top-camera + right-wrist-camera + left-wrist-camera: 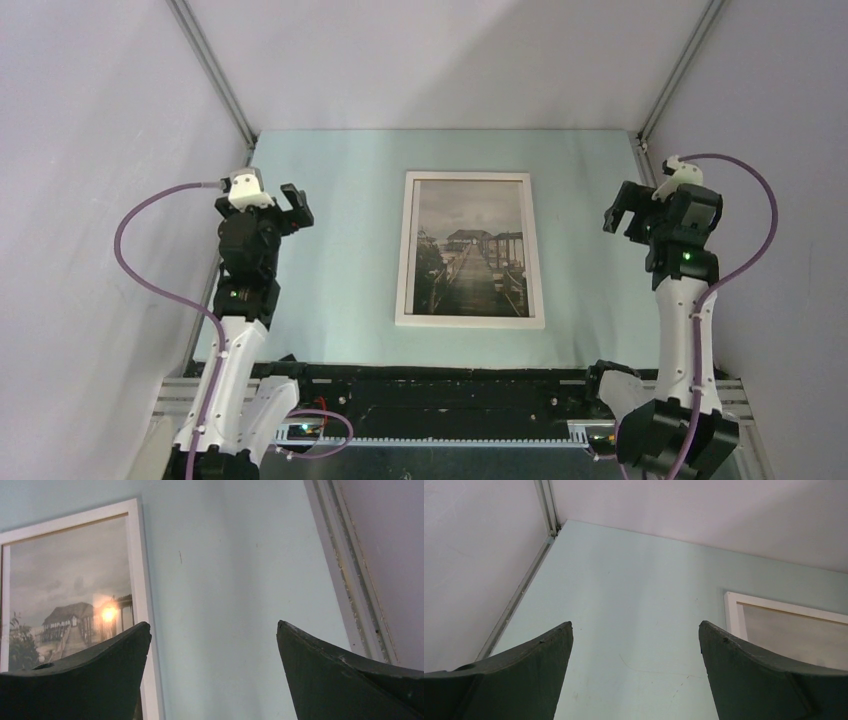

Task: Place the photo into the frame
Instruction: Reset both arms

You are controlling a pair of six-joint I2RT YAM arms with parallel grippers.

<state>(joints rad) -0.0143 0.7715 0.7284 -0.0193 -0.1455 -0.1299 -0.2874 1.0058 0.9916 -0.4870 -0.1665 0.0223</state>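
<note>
The frame (404,250) lies flat, white front up, in the middle of the table. The photo (470,250), a grey-brown pier scene, shows inside it behind the pane. My left gripper (290,205) is open and empty, raised well to the left of the frame. My right gripper (622,218) is open and empty, raised to the right of it. The left wrist view shows the frame's top left corner (735,611) past the right finger. The right wrist view shows the frame's right side (139,565) and the photo (75,585) with a lamp's glare on the pane.
The pale green table (340,260) is boxed in by grey walls, with metal rails (215,70) at the back corners. A black strip (440,385) runs along the near edge between the arm bases. Purple cables (150,260) loop beside both arms.
</note>
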